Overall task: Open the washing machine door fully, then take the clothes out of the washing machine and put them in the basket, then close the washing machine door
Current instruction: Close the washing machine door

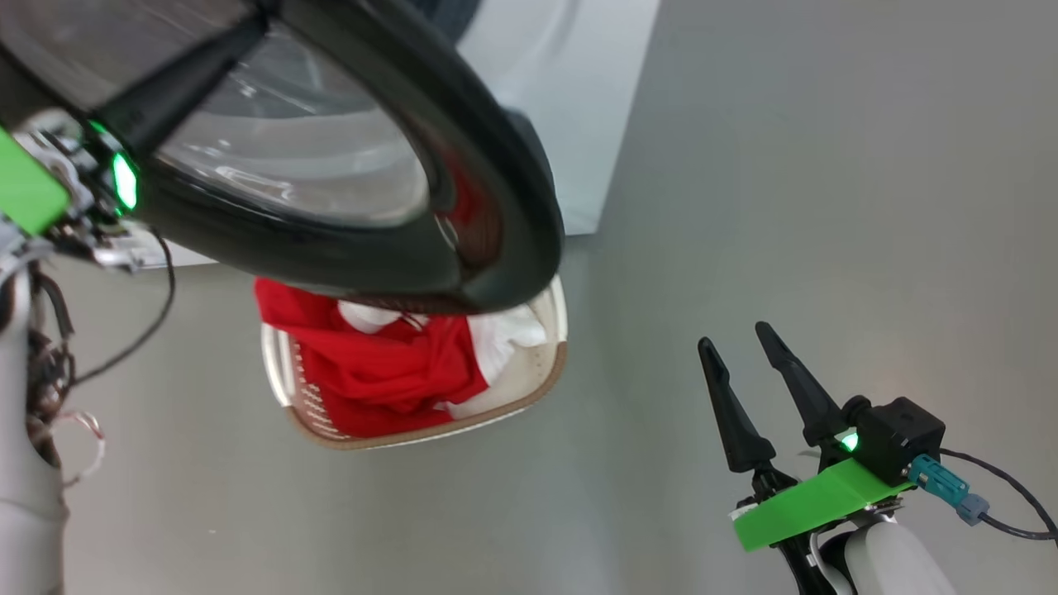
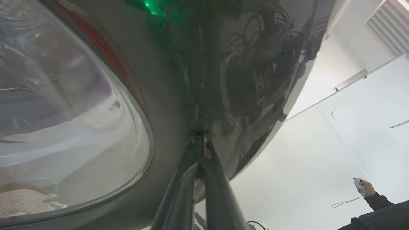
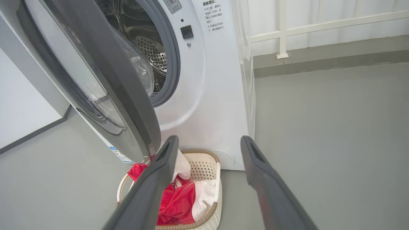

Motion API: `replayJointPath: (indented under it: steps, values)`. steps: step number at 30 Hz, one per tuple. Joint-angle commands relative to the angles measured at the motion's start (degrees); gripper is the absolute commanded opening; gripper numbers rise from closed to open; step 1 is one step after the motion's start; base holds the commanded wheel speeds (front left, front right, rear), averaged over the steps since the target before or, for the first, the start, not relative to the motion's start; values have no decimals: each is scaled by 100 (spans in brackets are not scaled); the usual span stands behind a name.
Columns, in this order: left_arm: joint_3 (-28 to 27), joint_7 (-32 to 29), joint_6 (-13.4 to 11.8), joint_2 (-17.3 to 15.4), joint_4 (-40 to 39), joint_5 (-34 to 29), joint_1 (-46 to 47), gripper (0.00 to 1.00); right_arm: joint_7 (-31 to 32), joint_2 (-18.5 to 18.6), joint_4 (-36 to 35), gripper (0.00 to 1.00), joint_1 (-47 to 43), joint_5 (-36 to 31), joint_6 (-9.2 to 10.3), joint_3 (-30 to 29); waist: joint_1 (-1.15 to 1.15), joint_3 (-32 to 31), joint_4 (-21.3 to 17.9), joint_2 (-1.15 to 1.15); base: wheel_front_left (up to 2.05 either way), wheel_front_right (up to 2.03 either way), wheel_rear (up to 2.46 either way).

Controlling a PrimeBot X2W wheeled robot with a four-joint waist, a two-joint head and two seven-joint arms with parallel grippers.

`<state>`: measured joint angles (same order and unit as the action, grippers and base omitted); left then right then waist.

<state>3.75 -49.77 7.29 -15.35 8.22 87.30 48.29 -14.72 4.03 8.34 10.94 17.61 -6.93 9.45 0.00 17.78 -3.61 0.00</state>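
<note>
The washing machine door [image 1: 496, 190] hangs partly open, and its black rim and glass bowl take up the upper left of the head view. My left gripper [image 1: 252, 29] is shut, with its tips pressed against the door's glossy rim [image 2: 179, 80]. The left gripper [image 2: 200, 132] holds nothing. Under the door stands the basket [image 1: 496, 417] with the red and white clothes [image 1: 372, 372] piled inside. My right gripper [image 1: 734, 335] is open and empty, low on the right and apart from the basket. In the right wrist view the right gripper [image 3: 209, 140] points at the washing machine [image 3: 207, 95], the door [image 3: 127, 95], the basket [image 3: 204, 217] and the clothes [image 3: 177, 201].
The steel drum [image 3: 150, 51] shows behind the door. A white railing [image 3: 287, 32] runs along the back wall, and grey floor [image 3: 319, 127] spreads to the machine's right. A person's hand holds a white controller [image 2: 361, 187] off to one side.
</note>
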Motion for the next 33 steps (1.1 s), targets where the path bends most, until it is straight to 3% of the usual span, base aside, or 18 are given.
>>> replayJointPath:
  steps: [1,16,27,28,29,31,33]
  values:
    - [-217,77,20,-254,-102,-85,254,0,-28,-35,-150,100,101,-67,-56,132,0,139,-166,0,0,0,0]
    - [-127,1030,20,-363,409,-262,745,0,-28,-92,-131,100,196,-73,-56,140,0,202,-352,0,0,0,0]
    - [168,1155,20,-551,160,-63,-75,0,-28,-40,-87,100,-2,-86,-56,104,0,-143,-194,0,0,0,0]
    - [195,1201,20,-572,103,-87,-215,9,-28,-22,-88,100,-27,-86,-56,105,0,-181,-163,0,0,0,0]
    - [217,1241,20,-571,78,-78,-363,36,-28,-4,-85,100,-52,-84,-56,101,0,-220,-129,0,0,0,0]
    - [281,1260,20,-598,-2,-54,-632,100,-28,36,-76,100,-94,-78,-56,91,0,-293,-56,0,0,0,0]
    - [349,1334,20,-633,-92,-89,-881,100,-28,77,-75,100,-132,-72,-56,73,0,-356,23,0,0,0,0]
